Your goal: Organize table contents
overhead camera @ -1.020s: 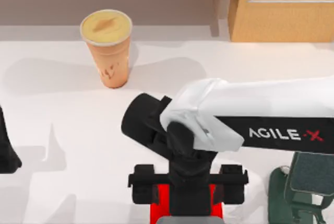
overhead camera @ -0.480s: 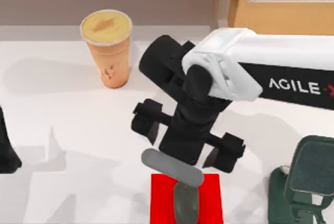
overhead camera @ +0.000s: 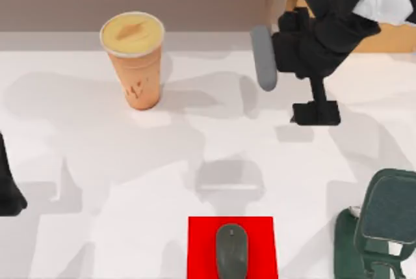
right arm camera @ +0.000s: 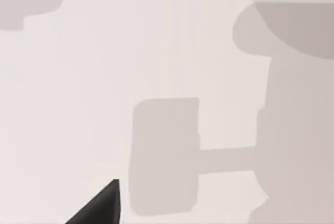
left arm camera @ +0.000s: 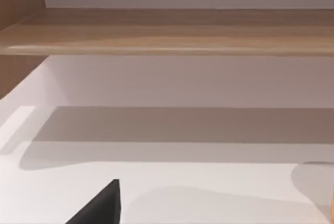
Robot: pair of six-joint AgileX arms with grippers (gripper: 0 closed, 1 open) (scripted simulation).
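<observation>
**A:** Mouse (overhead camera: 232, 251) is where we start. It lies on the red pad (overhead camera: 201, 253) at the near edge of the table (overhead camera: 78, 162), about mid-width, with its long axis running front to back in the top view. We'd call that one placed.

**B:** Agreed. That leaves the cup (overhead camera: 133, 58), which stands upright at the far side, left of centre. Our right gripper (overhead camera: 304, 64) hangs at the far side too, right of centre, with its fingers spread wide and nothing between them.

**A:** So from that gripper the cup lies straight toward the top view's left, well apart, with bare table between. Our left arm (overhead camera: 8, 191) sits parked at the left edge, nearer the front. We judge the two about equally far from the cup, though the right one is level with it already.

**B:** A sideways approach would suit a tall cup, since its long axis is vertical. We'd want the jaws to close across its body, not its top.

**A:** What do the wrist views add?

**B:** Little for aiming. The right wrist view looks onto plain table (right arm camera: 78, 78) and a blocky shadow (right arm camera: 164, 153). The left wrist view faces a wooden shelf (left arm camera: 167, 31) behind the table. We place the cup, mouse, pad and the green stand (overhead camera: 380, 227) at the near right from the top view.
</observation>
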